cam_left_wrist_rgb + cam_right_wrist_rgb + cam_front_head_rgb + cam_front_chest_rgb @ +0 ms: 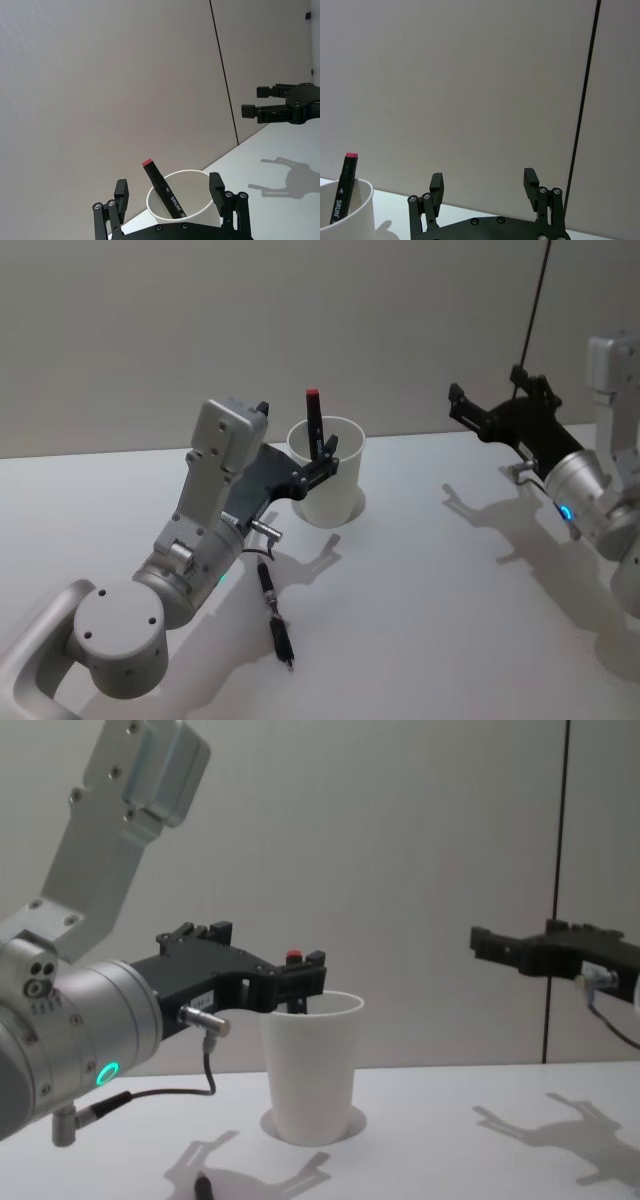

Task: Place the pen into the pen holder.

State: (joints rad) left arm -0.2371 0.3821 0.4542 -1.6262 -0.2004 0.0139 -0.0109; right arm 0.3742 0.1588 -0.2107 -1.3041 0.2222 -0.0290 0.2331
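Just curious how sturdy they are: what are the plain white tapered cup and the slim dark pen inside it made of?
White tapered cup: probably paper, matte, with thin wall and rolled rim; thin plastic possible. Slim dark pen: likely plastic, smooth, with white printed lettering and a red end cap. Left gripper open at the cup's rim; right gripper open, aloft.

Pen (314, 420): near-black barrel, red end cap, white lettering.
Pen holder (335, 490): plain white, unmarked.
Left gripper (327, 457), at the pen holder: matte black.
Right gripper (455, 403), well apart from the pen holder: matte black.
Left arm (215, 480): silver-grey, with a teal-green glowing ring (106, 1073).
Right arm (590, 490): silver-grey, with a blue light (566, 512).
Table (420, 590) under the pen holder: white, with grey shadows.
Wall (150, 320) behind the pen holder: pale grey, with one thin dark vertical line.
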